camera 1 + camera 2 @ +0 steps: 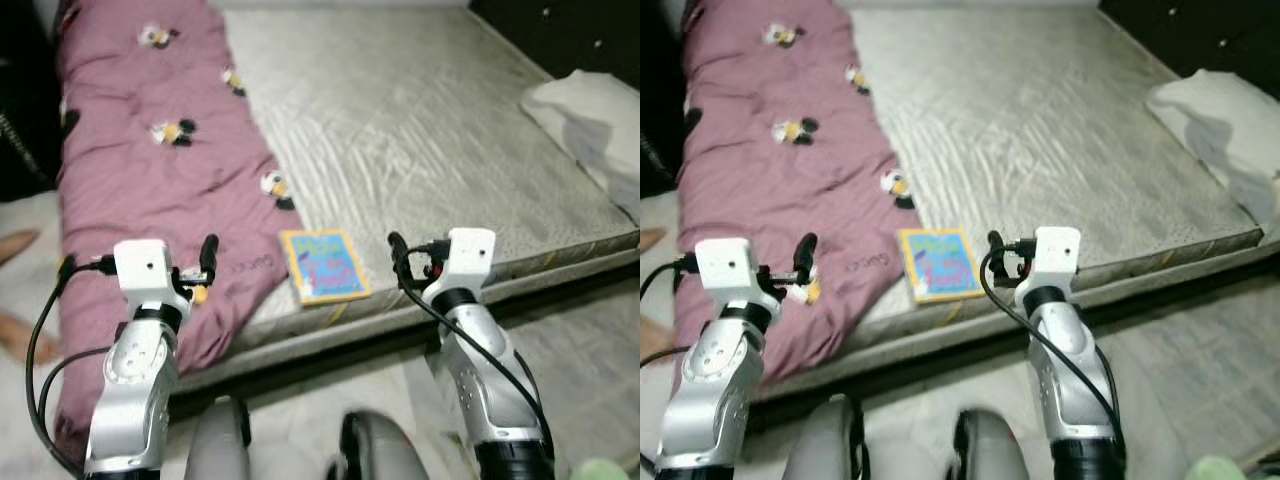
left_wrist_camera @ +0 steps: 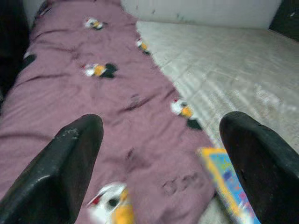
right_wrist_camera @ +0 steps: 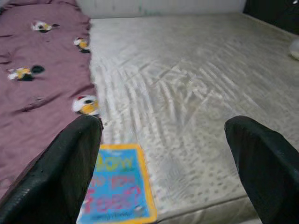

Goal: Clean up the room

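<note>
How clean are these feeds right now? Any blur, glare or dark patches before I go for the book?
Head views: evenly lit, slightly soft, no glare; the book reads clearly on the mattress. Left wrist view: blurred, the book's corner smeared beside the purple blanket. Right wrist view: sharper on the mattress weave, the book's lettering soft; the near fingers are out of focus.

I read "How" in yellow letters on the book (image 3: pixel 119 189), low in the right wrist view. Other words are too blurry.
</note>
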{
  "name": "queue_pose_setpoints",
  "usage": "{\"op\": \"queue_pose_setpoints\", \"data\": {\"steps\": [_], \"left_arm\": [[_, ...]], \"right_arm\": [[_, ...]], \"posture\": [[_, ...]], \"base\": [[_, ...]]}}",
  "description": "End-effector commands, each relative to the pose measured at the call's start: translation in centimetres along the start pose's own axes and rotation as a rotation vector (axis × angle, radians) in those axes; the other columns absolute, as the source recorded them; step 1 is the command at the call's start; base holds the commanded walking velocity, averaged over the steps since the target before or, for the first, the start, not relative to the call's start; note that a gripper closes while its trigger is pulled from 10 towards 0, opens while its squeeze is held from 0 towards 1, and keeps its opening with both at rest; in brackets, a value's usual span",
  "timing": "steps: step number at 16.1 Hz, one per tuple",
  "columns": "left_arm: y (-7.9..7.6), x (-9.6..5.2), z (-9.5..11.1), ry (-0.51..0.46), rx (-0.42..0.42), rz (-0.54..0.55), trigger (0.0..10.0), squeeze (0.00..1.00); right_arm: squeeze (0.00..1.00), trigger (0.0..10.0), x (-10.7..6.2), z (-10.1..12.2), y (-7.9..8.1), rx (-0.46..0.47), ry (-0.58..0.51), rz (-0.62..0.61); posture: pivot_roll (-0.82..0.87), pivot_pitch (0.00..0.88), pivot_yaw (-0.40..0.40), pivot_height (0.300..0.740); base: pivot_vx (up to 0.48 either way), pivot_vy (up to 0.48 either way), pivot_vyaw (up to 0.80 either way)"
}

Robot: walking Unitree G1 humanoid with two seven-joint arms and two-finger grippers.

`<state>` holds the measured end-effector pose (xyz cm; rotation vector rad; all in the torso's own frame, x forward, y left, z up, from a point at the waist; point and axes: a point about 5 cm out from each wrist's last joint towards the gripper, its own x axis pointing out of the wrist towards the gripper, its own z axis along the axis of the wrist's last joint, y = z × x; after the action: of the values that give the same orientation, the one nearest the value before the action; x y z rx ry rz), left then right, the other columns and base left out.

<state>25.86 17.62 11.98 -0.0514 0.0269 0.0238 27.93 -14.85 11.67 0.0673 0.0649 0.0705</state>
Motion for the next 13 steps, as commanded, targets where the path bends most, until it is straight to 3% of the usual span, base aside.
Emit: {"op": "queue_pose_setpoints", "data": {"steps": [1,5,7,9,13], "left_arm": [[-0.9,0.0,-0.3,0.015,-0.015,-0.030,10.0,0.00],[-0.8,0.4,-0.5,0.035,-0.027,-0.019,10.0,0.00],[-0.7,1.3,-1.2,0.083,-0.058,0.001,10.0,0.00],[-0.8,2.1,-1.8,0.147,-0.078,0.007,10.0,0.00],[-0.9,3.0,-2.0,0.168,-0.090,-0.043,10.0,0.00]], "right_arm": [[0.00,10.0,-0.4,0.0,-0.9,-0.014,0.004,-0.030],[0.00,10.0,-0.2,-0.2,-1.0,-0.019,0.018,-0.031],[0.00,10.0,-0.1,-0.3,-1.3,-0.026,0.031,-0.035],[0.00,10.0,-0.3,-0.4,-1.2,-0.018,0.035,-0.030],[0.00,10.0,-0.7,-0.4,-1.2,-0.018,0.035,-0.035]], "posture": [[-0.02,0.129,-0.098,0.659],[-0.02,0.142,-0.104,0.659],[-0.02,0.146,-0.104,0.659],[-0.03,0.150,-0.103,0.634],[-0.04,0.152,-0.095,0.589]], "base": [[0.409,0.000,0.00],[0.068,0.000,0.00],[0.000,0.000,0.00],[0.000,0.000,0.00],[0.000,0.000,0.00]]}}
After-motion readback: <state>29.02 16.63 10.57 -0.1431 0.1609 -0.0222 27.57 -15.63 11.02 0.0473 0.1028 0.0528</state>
